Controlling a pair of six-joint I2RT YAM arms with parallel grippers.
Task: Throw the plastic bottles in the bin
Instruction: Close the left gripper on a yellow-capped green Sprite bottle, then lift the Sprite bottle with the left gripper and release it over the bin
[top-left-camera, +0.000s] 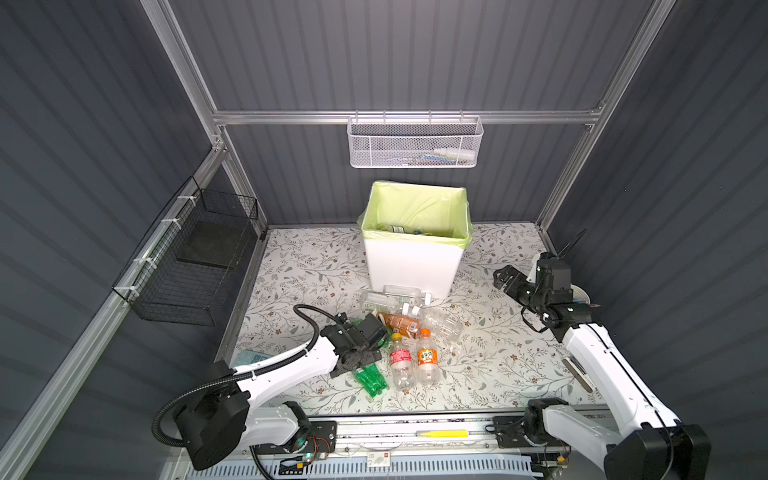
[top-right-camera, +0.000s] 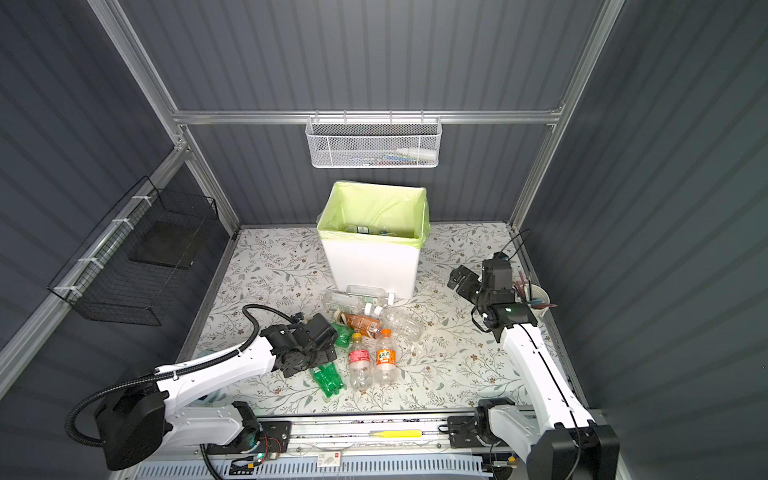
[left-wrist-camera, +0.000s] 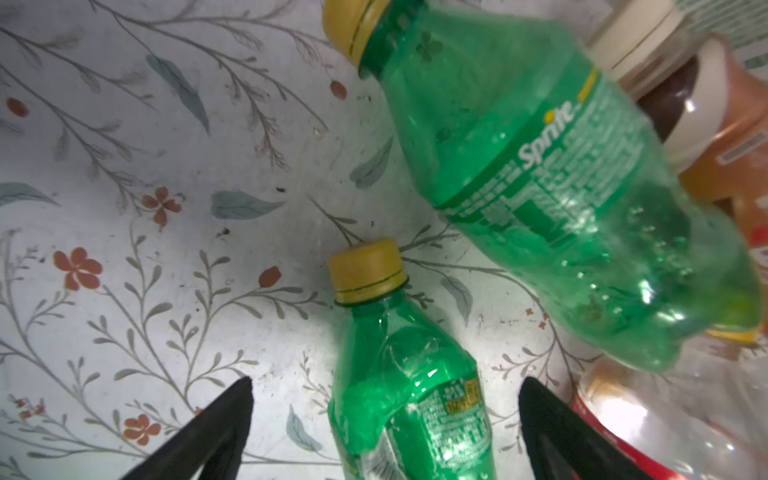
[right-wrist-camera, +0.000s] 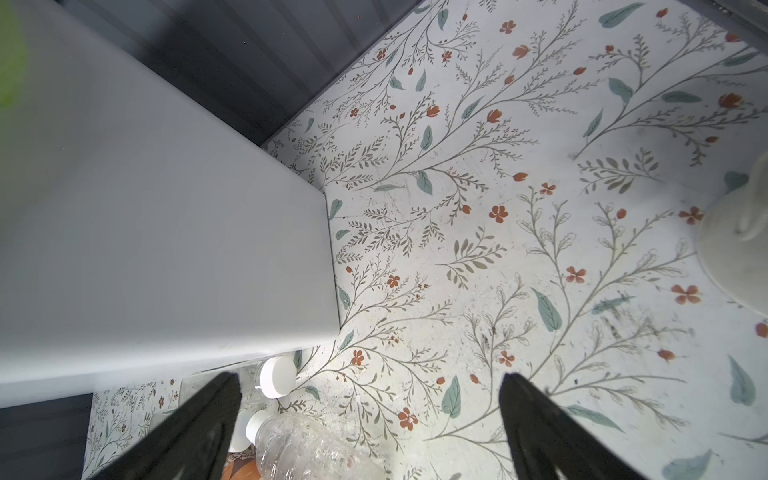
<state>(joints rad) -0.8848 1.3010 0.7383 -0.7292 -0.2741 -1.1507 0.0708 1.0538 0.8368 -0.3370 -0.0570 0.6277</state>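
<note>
**Bin partly filled, a pile of bottles left on the table**

The job looks well short of finished. The bin (top-left-camera: 413, 266) stands at the back of the floral table (top-left-camera: 498, 365), and only a few bottles (top-left-camera: 390, 228) show at the bottom of its lime-green liner; how many lie there cannot be told. Close to ten bottles lie outside it, clustered in front of its base: several clear ones (top-left-camera: 399, 293), a brown-labelled one (top-left-camera: 399, 322), a red-labelled one (top-left-camera: 400, 361) and an orange-labelled one (top-left-camera: 427, 358) side by side, and green ones (top-left-camera: 371, 380).

The left gripper (left-wrist-camera: 386, 386) hangs low over that pile with its fingers spread wide on either side of a crushed green bottle (left-wrist-camera: 411, 395), not touching it; a Sprite bottle (left-wrist-camera: 540, 174) lies just beyond. This is probably the next pick. The right gripper (right-wrist-camera: 370, 378) is spread and empty, beside the bin's wall.

The white mesh basket (top-left-camera: 415, 143) on the rail holds a few small items, too faint to name. The black wire basket (top-left-camera: 187, 266) holds a dark flat slab.
</note>
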